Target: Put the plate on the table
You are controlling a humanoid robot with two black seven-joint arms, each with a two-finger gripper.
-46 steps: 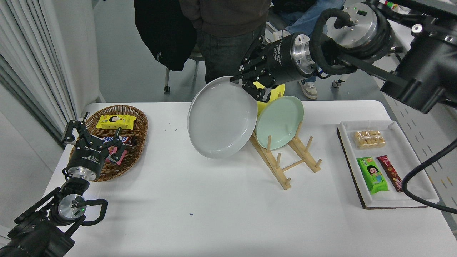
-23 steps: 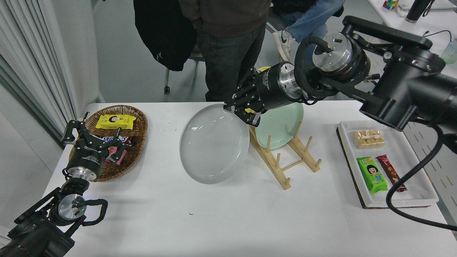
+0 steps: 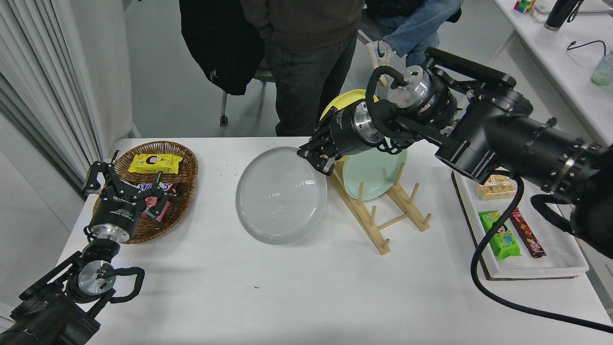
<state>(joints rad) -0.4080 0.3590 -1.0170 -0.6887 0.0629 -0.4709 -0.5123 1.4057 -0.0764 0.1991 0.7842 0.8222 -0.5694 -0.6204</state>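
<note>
I read SNICKERS on a brown bar (image 3: 155, 187); my right gripper (image 3: 315, 158) clamps the round pale grey plate (image 3: 281, 195) above the white table (image 3: 287, 287); left gripper (image 3: 122, 184) spread.

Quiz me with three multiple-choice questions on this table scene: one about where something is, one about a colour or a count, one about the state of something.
1. Where is the wicker basket?
A. at the table's left side
B. on the wooden rack
C. inside the white tray

2. How many plates stand in the wooden rack?
A. none
B. two
C. four

3. What is the right gripper doing?
A. hanging open over the tray
B. gripping the rim of the grey plate
C. holding a snack bar

Answers:
1 A, the basket sits on the table beside the parked left gripper.
2 B, a mint green plate and a yellow plate behind it.
3 B, its fingers close on the upper right edge of the grey plate, left of the rack.
</note>
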